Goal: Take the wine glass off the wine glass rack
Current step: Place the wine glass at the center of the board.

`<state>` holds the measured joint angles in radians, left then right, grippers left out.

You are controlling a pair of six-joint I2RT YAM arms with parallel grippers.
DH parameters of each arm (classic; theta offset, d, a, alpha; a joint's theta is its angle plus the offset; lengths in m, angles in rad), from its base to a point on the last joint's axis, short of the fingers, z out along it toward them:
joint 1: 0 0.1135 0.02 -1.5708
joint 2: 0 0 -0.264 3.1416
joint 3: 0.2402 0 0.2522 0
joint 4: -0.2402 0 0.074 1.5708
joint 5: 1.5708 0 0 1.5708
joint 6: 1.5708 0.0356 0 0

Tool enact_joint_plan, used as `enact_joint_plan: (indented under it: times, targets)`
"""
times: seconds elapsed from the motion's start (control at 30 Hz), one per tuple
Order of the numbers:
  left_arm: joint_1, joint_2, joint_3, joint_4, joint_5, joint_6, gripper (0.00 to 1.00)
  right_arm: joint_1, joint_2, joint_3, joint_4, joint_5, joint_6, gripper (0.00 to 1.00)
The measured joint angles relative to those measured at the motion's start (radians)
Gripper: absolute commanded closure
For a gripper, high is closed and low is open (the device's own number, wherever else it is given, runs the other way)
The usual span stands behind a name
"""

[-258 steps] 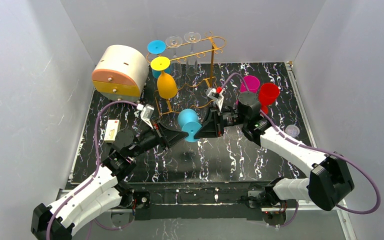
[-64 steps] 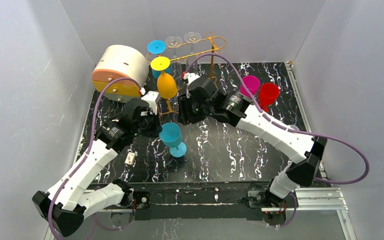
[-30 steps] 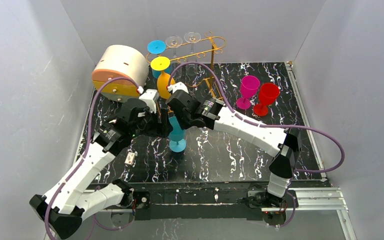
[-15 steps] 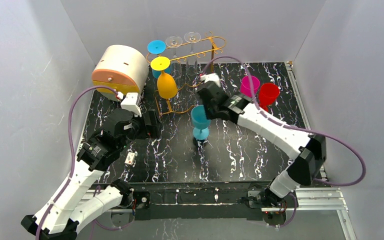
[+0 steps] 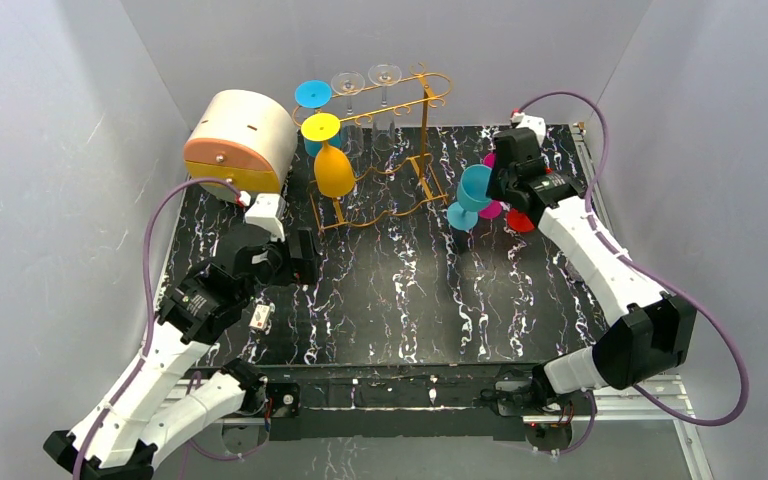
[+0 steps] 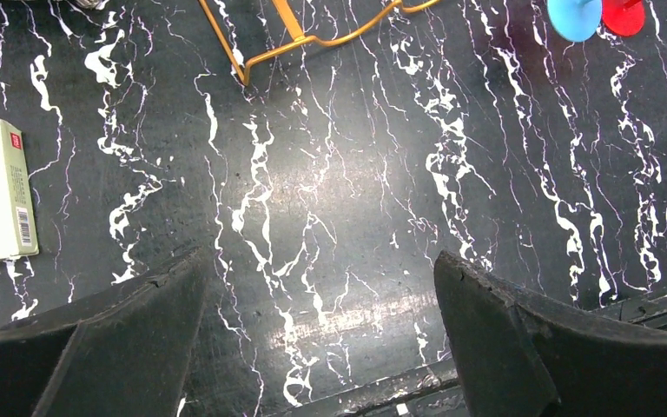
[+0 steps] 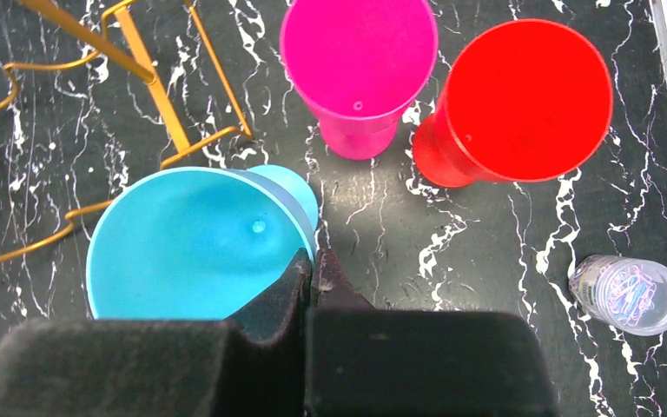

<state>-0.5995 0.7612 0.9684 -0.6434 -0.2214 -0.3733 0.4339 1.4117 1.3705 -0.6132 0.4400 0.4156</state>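
Wine glass [image 5: 470, 195], blue, has moved right, off the rack [image 5: 400, 150], to beside the pink glass [image 7: 358, 61] and red glass [image 7: 521, 104], its rim pinched in the closed right gripper [image 7: 314, 261]. Left gripper [image 6: 317, 265] has spread wide, empty, over the black marbled table [image 5: 410, 290]; pale walls [image 5: 110, 100] surround.

— What sort of place is this?
— A robot lab's test booth. Plain white walls [image 5: 60, 150] box in a black marbled table [image 5: 410, 300]; a cabled left arm [image 5: 160, 350] and right arm [image 5: 600, 260] are bolted to a metal frame [image 5: 410, 400].
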Motion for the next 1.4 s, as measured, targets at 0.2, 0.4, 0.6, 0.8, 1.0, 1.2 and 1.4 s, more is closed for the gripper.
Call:
enact_joint_plan:
  times: [0.2, 0.4, 0.6, 0.8, 1.0, 1.2, 1.4]
  targets:
    - [0.000, -0.032, -0.007, -0.013, 0.000, -0.001, 0.02, -0.096, 0.023, -0.024, 0.050, -0.056, 0.000, 0.99]
    - [0.000, -0.045, -0.007, -0.018, -0.001, -0.002, 0.02, -0.119, 0.087, -0.027, 0.072, -0.089, 0.001, 0.99]
    - [0.000, -0.040, -0.009, -0.018, -0.011, -0.012, 0.02, -0.118, 0.116, -0.059, 0.107, -0.098, 0.011, 0.99]
    - [0.000, -0.030, -0.011, -0.025, -0.011, -0.013, 0.02, -0.118, 0.164, -0.059, 0.126, -0.079, 0.007, 0.91]
    - [0.000, -0.031, -0.011, -0.027, -0.015, -0.013, 0.02, -0.118, 0.167, -0.056, 0.134, -0.077, -0.001, 0.77]
    - [0.000, 0.005, -0.010, -0.041, -0.020, -0.013, 0.02, -0.118, 0.168, -0.036, 0.116, -0.083, -0.006, 0.67]
    - [0.000, 0.012, -0.010, -0.047, -0.024, -0.013, 0.02, -0.118, 0.164, -0.013, 0.117, -0.114, -0.016, 0.63]
